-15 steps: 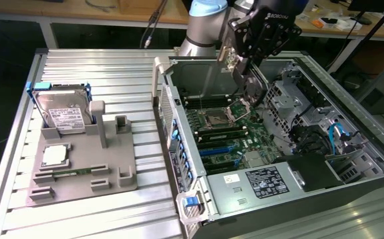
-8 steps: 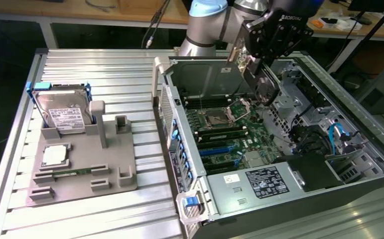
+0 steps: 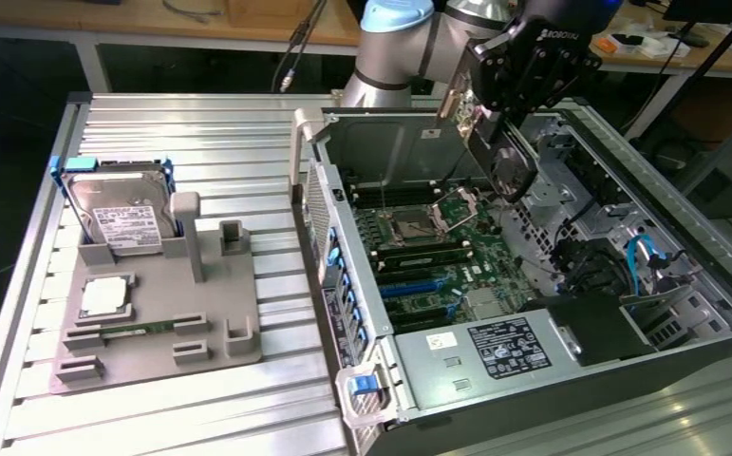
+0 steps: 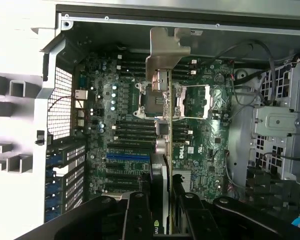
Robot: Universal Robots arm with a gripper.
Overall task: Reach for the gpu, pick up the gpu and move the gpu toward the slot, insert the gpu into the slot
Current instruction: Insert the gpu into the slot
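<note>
The black gripper (image 4: pixel 162 202) is pinching, fingers (image 4: pixel 138 212) nearly closed, the thin green silver-bracketed gpu card (image 4: pixel 166 55), which is extending beyond the fingertips; likely light, stiff, fragile, best gripped by board edges.

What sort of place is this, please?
Likely a robotics lab workbench for computer assembly: the hand holds the gpu over an open computer case, beside a parts fixture on a ribbed metal table.
</note>
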